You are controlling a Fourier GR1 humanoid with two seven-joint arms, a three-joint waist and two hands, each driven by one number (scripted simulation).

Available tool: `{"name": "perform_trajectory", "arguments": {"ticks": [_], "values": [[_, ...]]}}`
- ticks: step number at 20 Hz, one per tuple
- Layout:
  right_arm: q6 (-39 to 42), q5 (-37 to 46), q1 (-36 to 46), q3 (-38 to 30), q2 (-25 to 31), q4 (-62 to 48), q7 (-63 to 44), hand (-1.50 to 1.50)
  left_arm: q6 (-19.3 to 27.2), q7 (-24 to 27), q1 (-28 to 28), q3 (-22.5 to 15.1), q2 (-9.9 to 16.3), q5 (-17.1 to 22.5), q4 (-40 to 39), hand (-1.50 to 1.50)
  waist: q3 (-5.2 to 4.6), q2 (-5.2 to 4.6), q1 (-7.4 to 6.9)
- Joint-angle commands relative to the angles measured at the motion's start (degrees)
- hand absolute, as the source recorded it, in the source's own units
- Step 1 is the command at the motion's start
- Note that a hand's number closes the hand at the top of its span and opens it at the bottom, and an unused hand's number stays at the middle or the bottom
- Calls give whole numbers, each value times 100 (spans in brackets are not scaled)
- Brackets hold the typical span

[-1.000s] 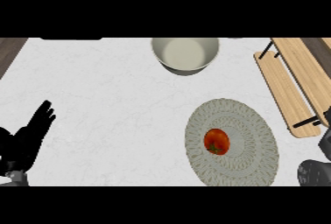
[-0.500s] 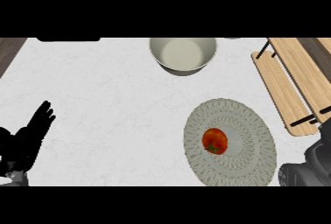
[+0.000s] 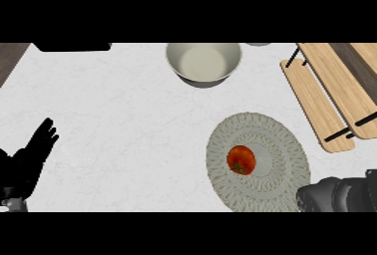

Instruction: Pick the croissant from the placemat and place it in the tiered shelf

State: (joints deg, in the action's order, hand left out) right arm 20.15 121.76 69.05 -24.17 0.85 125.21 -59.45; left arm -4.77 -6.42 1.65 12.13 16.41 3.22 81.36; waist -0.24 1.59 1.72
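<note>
Showing at the lower right edge, right hand (image 3: 338,195) with fingers curled, holding nothing, just beside the placemat's (image 3: 283,149) near rim. Resting at the lower left, left hand (image 3: 33,154), fingers straight and relaxed. Lying near the middle of the round woven placemat, a red-orange round item (image 3: 241,160), looking more like a tomato than a croissant. Standing farther right, the wooden tiered shelf (image 3: 324,94). Sitting at the far edge, a pale bowl (image 3: 203,62).

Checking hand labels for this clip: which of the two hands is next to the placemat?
The right hand, curled at the placemat's lower right edge. The left hand rests open at the far left.
</note>
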Motion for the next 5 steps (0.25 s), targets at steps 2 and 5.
{"name": "perform_trajectory", "arguments": {"ticks": [2, 5], "values": [[1918, 925, 513, 771, -82, 862, -546, -150, -7, -21, -14, 62, 40, 21, -52, 0, -16, 53, 31], [2604, 1474, 797, 1178, -85, 1136, -113, -150, -60, -58, 54, 97, 58, 86, -6, 0, -18, 85, 78]]}}
